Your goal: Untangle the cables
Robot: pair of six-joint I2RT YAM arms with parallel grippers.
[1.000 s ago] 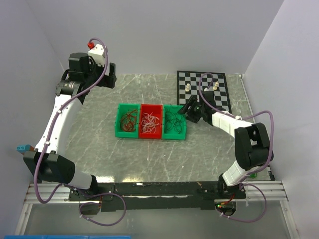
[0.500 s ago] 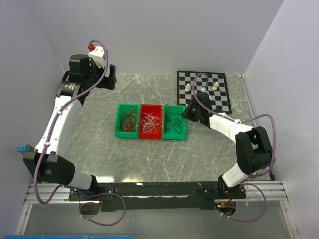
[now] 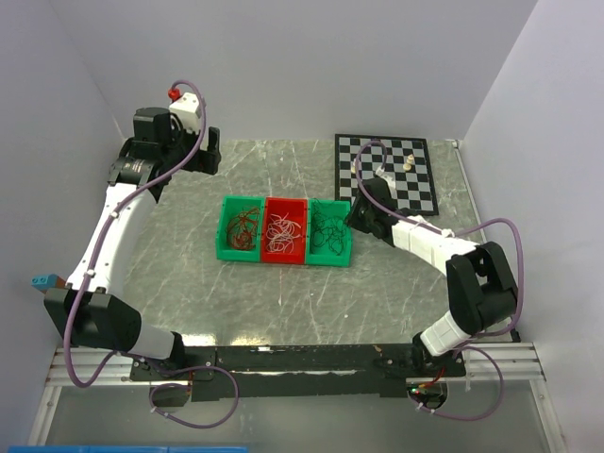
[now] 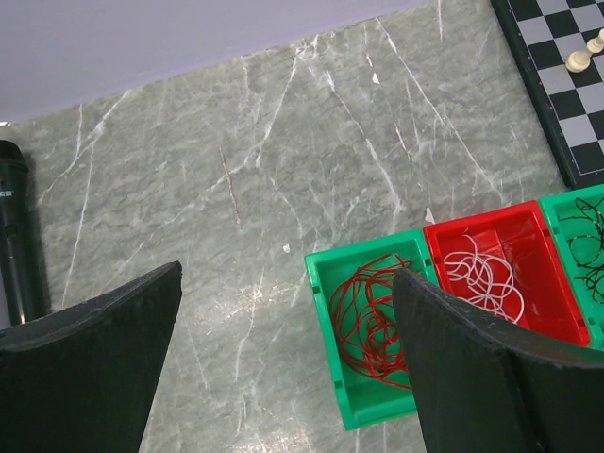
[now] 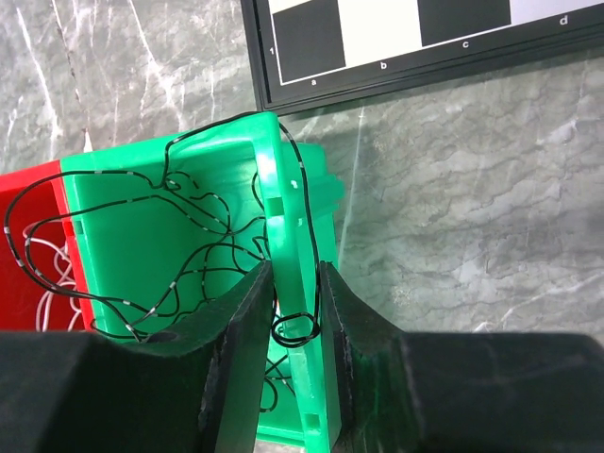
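Three small bins stand in a row mid-table. Red-brown cables (image 3: 245,228) lie in the left green bin (image 3: 226,247), white cables (image 3: 285,229) in the red bin (image 3: 286,257), and black cables (image 3: 328,229) in the right green bin (image 3: 332,260). My right gripper (image 3: 354,219) is shut on that bin's right wall (image 5: 278,189). A loop of black cable (image 5: 294,328) hangs over the wall between the fingers. My left gripper (image 4: 285,283) hangs open, high over the far left of the table, with the red-brown cables (image 4: 373,311) below its right finger.
A chessboard (image 3: 385,170) with a pale piece (image 3: 408,162) lies at the back right, just behind the right arm. The enclosure's walls stand close on the left, back and right. A black cylinder (image 4: 14,236) shows at the left edge of the left wrist view.
My right gripper stayed at the right green bin and its jaws closed on the bin's wall. The left arm barely moved.
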